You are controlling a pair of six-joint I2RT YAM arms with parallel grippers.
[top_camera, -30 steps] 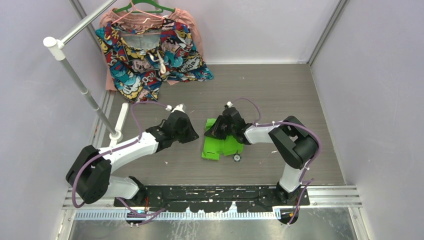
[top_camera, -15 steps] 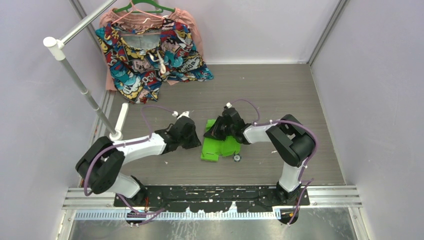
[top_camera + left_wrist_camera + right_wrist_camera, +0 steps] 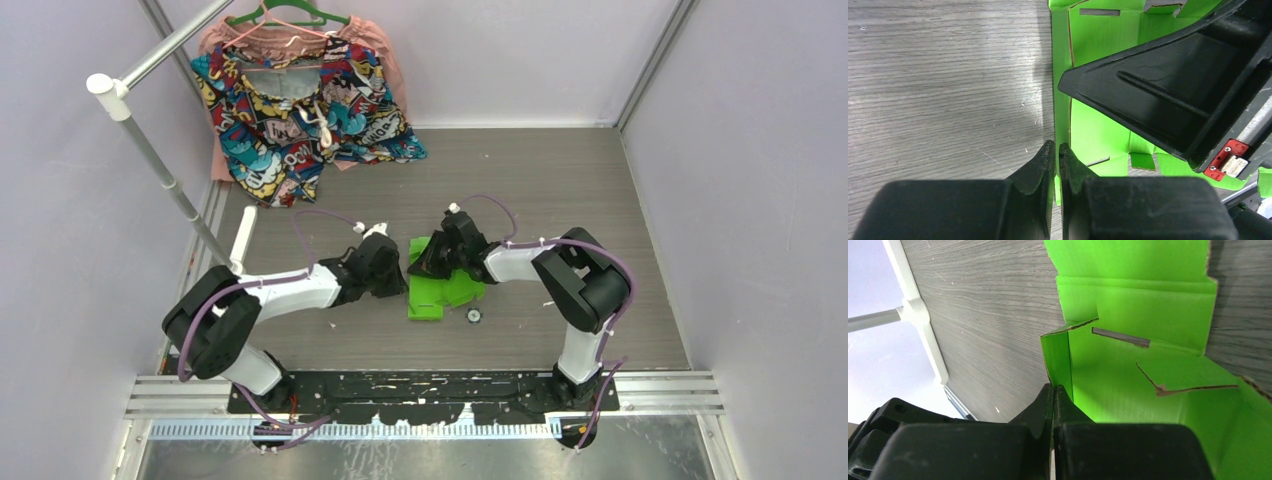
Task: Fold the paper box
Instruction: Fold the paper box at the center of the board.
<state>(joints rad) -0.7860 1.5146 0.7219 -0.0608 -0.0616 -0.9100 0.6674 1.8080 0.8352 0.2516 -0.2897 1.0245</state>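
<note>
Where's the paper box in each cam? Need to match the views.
Top external: the paper box sits at picture centre, flat on the table.
Left wrist: the paper box runs from top centre down the right side, partly covered.
Right wrist: the paper box fills the right half, with one wall standing.
Shared landmark: the grey wood-grain table, left of the card in both wrist views.

No legible text or labels except on the hanging patterned garment
</note>
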